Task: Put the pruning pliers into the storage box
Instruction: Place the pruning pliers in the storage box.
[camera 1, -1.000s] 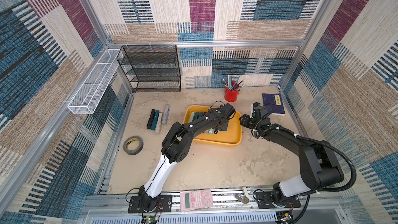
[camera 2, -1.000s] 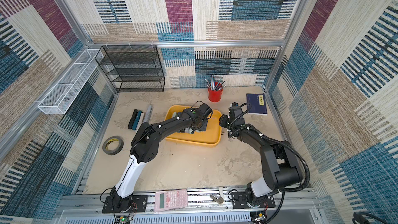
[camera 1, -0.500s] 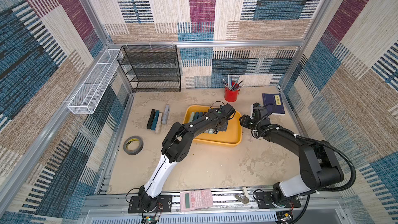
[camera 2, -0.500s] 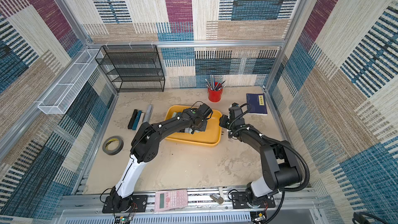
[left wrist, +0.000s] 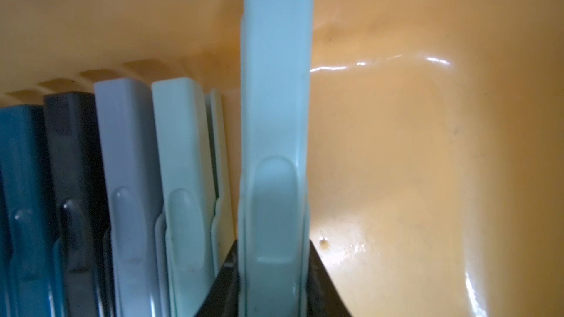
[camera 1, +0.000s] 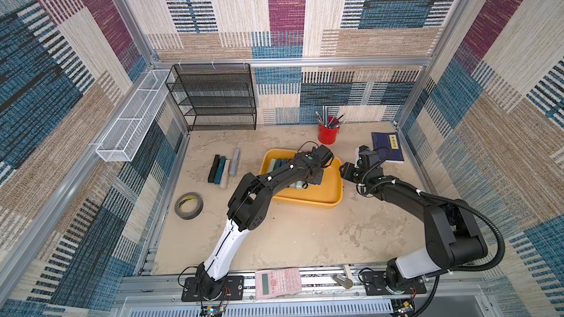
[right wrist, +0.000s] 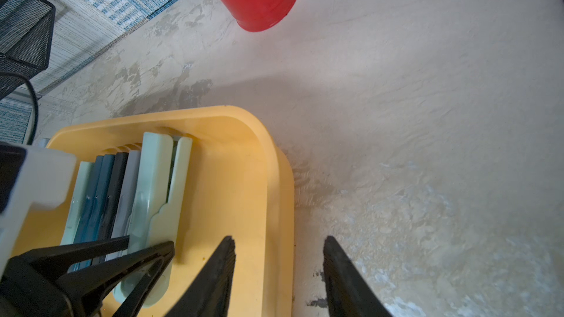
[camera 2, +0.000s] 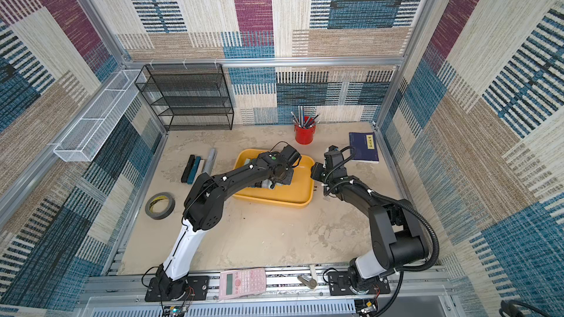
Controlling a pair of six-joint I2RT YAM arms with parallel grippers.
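The storage box (camera 1: 308, 204) (camera 2: 274, 202) is a shallow yellow tray mid-table. Several pruning pliers (left wrist: 128, 178) (camera 1: 279, 163) stand side by side in a row inside it. My left gripper (camera 1: 300, 185) (left wrist: 273, 245) is low inside the box, shut on a mint green pruning plier (left wrist: 276, 117) (right wrist: 171, 208) next to that row. My right gripper (camera 1: 345, 170) (right wrist: 278, 237) is open above and just beside the box's right rim (right wrist: 268, 160), with no finger inside. Several more pliers (camera 1: 224, 166) (camera 2: 198, 166) lie on the table left of the box.
A red pen cup (camera 1: 328, 134) stands behind the box and a dark blue book (camera 1: 387, 147) lies at the back right. A tape roll (camera 1: 188, 205) lies at front left. The black mesh rack (camera 1: 213, 96), white wire basket (camera 1: 131, 117) and pink calculator (camera 1: 277, 282) border the table.
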